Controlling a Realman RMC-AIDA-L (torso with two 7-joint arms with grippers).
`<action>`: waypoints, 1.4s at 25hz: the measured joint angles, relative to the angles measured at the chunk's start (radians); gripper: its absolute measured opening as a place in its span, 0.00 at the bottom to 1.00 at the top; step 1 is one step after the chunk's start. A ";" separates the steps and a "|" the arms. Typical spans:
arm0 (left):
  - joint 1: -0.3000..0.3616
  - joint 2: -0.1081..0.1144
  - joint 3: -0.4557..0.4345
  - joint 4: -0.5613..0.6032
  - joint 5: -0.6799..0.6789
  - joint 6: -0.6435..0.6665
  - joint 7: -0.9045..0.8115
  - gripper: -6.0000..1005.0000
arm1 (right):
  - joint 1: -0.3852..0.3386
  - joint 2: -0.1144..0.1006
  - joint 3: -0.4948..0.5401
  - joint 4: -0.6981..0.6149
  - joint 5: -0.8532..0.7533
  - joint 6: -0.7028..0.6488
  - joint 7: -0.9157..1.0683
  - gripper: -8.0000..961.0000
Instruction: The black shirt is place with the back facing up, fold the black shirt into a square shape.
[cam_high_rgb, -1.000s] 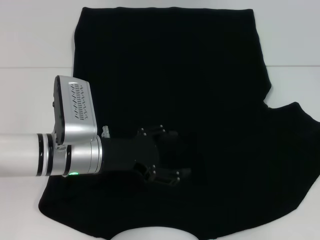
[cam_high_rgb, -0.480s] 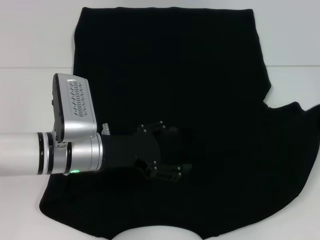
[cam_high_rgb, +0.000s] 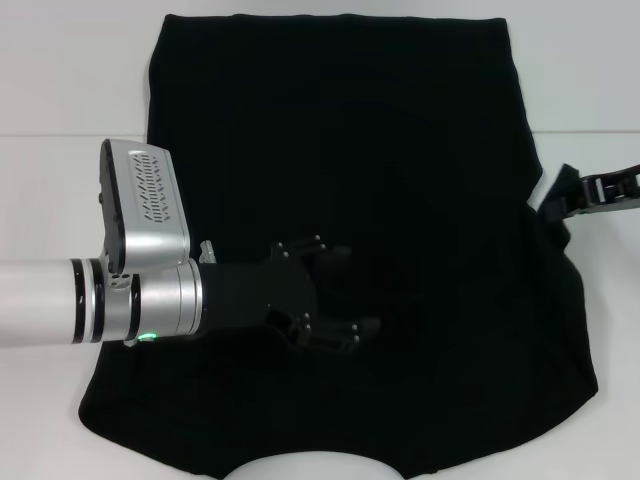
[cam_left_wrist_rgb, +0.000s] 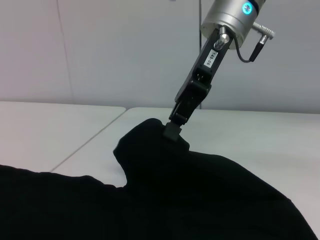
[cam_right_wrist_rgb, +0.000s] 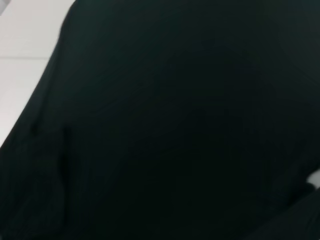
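Note:
The black shirt lies spread on the white table, plain side up, neckline at the near edge. My left gripper is open and sits low over the shirt's middle, left of centre. My right gripper is at the shirt's right edge, shut on the right sleeve. In the left wrist view the right gripper pinches a raised peak of black cloth above the table. The right wrist view shows the black shirt and a strip of white table at its upper left. No letters show on the shirt.
The white table shows bare on the left, on the far right and along the back. A seam line crosses the table behind my left arm. A pale rounded part of the table shows at the near edge.
My right gripper has come into view at the right edge and lifted the right sleeve up and inward; the sleeve no longer lies spread to the right. My left gripper has shifted slightly.

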 joint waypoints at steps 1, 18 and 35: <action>0.000 0.000 0.000 0.000 0.000 -0.003 0.000 0.89 | 0.006 0.002 -0.013 -0.001 0.000 -0.005 -0.001 0.01; -0.014 0.002 -0.001 0.003 -0.003 -0.040 -0.012 0.87 | 0.048 0.041 -0.164 -0.041 0.034 -0.046 -0.018 0.09; 0.017 0.008 -0.159 0.067 -0.029 0.089 -0.157 0.86 | -0.089 0.029 -0.036 -0.037 0.290 -0.047 -0.184 0.86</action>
